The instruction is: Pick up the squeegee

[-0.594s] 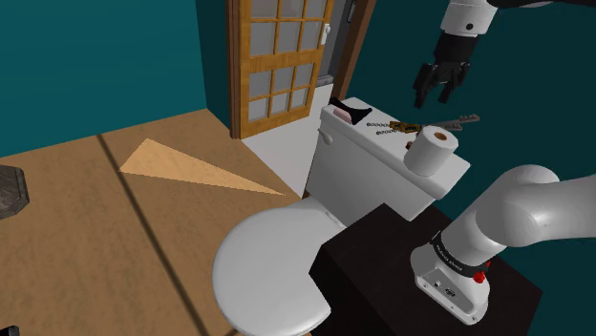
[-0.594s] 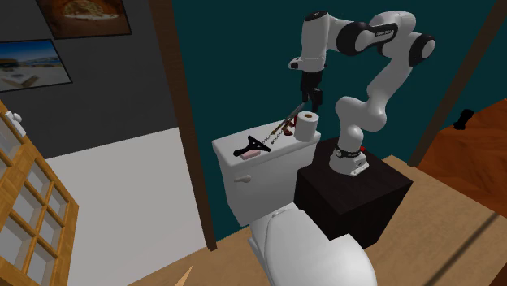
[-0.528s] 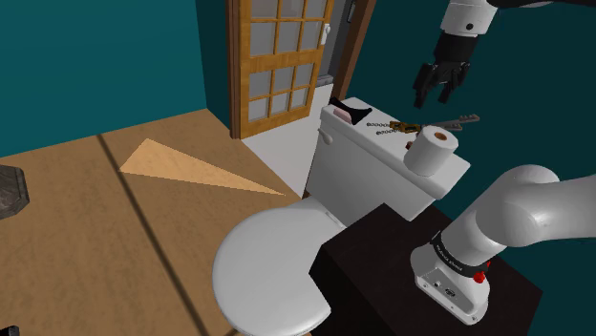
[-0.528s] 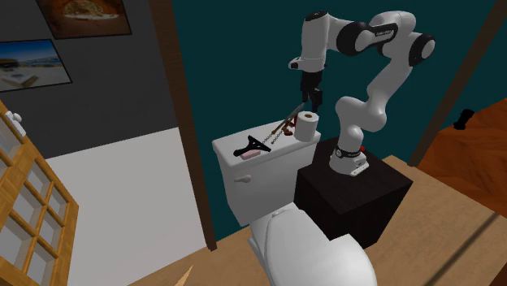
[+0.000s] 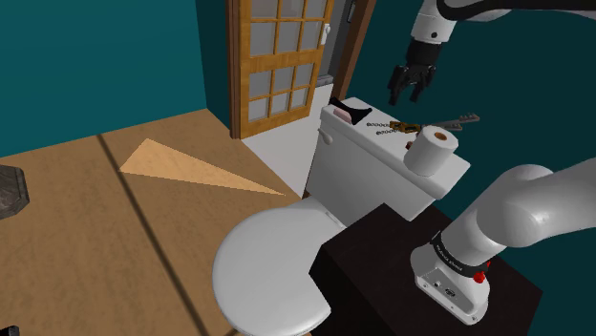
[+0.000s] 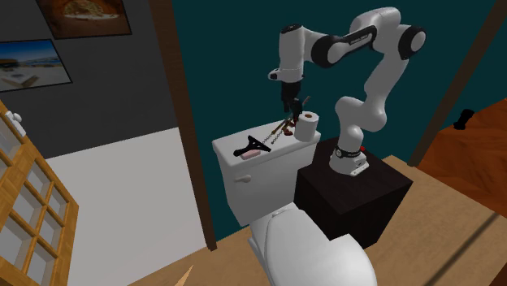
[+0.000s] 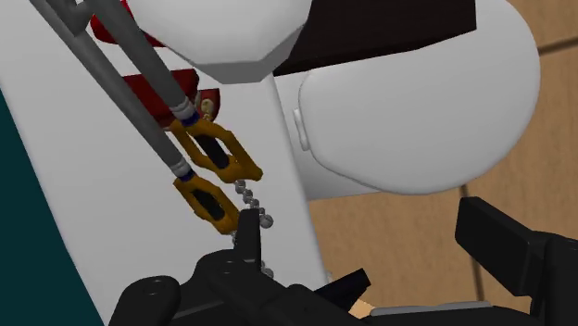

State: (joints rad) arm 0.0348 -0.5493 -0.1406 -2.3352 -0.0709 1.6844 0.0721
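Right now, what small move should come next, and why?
Probably shift the open end effector along the white toilet tank lid toward the black squeegee. It hovers above the gold-handled chained tool, short of the squeegee at the lid's end.

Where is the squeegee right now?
In the shoulder view the black squeegee lies at the left end of the toilet tank lid, left of the chained tool; the gripper hangs above, to its right.

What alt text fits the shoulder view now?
Open black gripper hangs above a white toilet tank's lid. On the lid lie a black squeegee at the door end, a gold-handled chained tool and a paper roll nearer the stand.
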